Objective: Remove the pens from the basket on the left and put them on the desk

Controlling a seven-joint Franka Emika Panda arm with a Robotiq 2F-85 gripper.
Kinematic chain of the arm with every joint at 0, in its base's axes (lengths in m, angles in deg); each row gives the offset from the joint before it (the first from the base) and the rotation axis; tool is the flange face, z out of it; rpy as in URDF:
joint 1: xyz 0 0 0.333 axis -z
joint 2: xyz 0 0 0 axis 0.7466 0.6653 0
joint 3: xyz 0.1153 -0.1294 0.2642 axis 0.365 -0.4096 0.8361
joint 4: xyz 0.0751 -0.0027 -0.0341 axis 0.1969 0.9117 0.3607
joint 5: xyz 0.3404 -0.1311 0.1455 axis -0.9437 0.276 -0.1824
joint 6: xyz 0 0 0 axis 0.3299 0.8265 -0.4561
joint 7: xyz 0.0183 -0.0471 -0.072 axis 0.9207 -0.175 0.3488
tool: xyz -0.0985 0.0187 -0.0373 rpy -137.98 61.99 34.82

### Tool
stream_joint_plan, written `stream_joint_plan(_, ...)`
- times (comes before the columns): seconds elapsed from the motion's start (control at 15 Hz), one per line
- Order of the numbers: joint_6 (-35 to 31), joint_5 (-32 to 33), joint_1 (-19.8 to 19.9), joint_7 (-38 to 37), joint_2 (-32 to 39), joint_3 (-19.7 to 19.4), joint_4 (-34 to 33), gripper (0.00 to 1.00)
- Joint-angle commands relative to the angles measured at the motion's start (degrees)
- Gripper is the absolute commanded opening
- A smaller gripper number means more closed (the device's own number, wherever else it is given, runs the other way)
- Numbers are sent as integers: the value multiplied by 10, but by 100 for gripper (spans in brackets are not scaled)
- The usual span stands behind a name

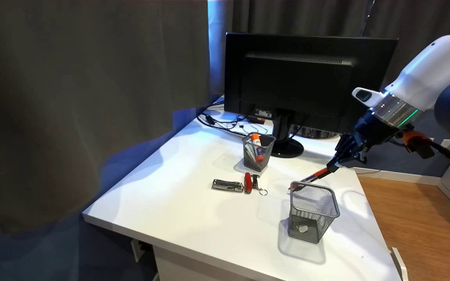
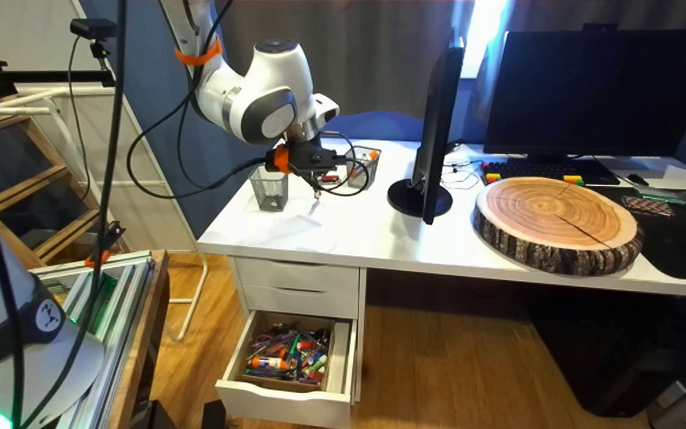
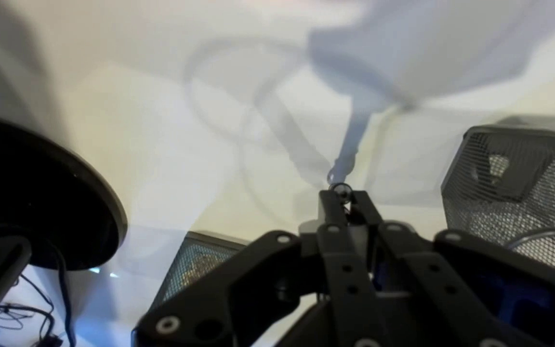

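Observation:
The basket (image 1: 314, 212) is a dark grey mesh holder standing on the white desk (image 1: 193, 218). It also shows in an exterior view (image 2: 270, 189) and at the right of the wrist view (image 3: 508, 193). A small light patch shows at its bottom; no pens show in it. My gripper (image 1: 332, 166) is outside the basket, beside it, shut on a slim red pen (image 1: 320, 173) that slants down toward the desk. In the wrist view, a round clear end shows between the fingertips (image 3: 347, 197). I cannot tell whether there is more than one pen or whether it touches the desk.
A smaller mesh cup (image 1: 268, 150) holds an orange glue stick. A metal multi-tool (image 1: 227, 185), a red pocket knife (image 1: 248, 182) and a key ring lie near it. A monitor (image 1: 307, 78) stands behind. A full drawer (image 2: 286, 399) is open below; a wooden slab (image 2: 557, 214) lies farther along.

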Motion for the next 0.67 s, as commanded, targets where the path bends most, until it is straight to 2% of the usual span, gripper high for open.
stream_joint_plan(0.0, -10, 61, -26, -75, 21, -48, -11, 3)
stream_joint_plan(0.27, -11, 92, -27, -118, 39, -63, -18, 3)
stream_joint_plan(0.4, 1, 100, -41, -131, 43, -79, -23, 19)
stream_joint_plan(0.53, 6, 104, -50, -139, 48, -89, -26, 30)
stream_joint_plan(0.6, 13, 105, -54, -144, 48, -92, -28, 47)
